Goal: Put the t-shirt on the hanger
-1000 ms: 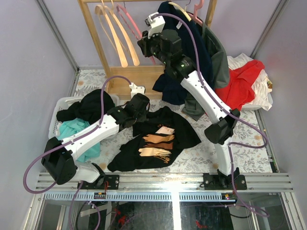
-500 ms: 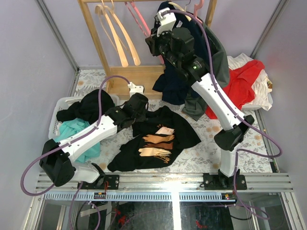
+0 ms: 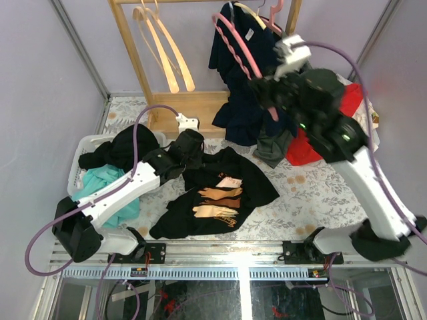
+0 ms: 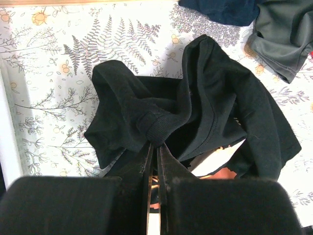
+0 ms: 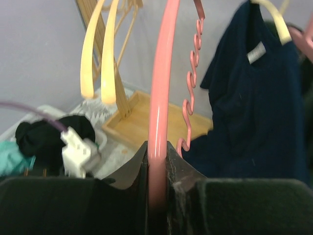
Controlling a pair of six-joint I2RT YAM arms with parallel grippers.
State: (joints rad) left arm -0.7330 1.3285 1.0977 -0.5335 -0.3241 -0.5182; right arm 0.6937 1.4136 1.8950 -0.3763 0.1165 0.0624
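Pinching t-shirt [image 4: 220, 112], right hand [image 5: 157, 147] clamping hanger [image 5: 159, 88]

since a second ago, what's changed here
The right gripper swung right and nearer the arm bases, away from the wooden rack, carrying the pink hanger with it. The left gripper stays shut on the black t-shirt, which has not moved.

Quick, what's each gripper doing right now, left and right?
Left gripper: closed, pinching the black tan-printed t-shirt.
Right gripper: closed on the pink plastic hanger with the wavy bar.
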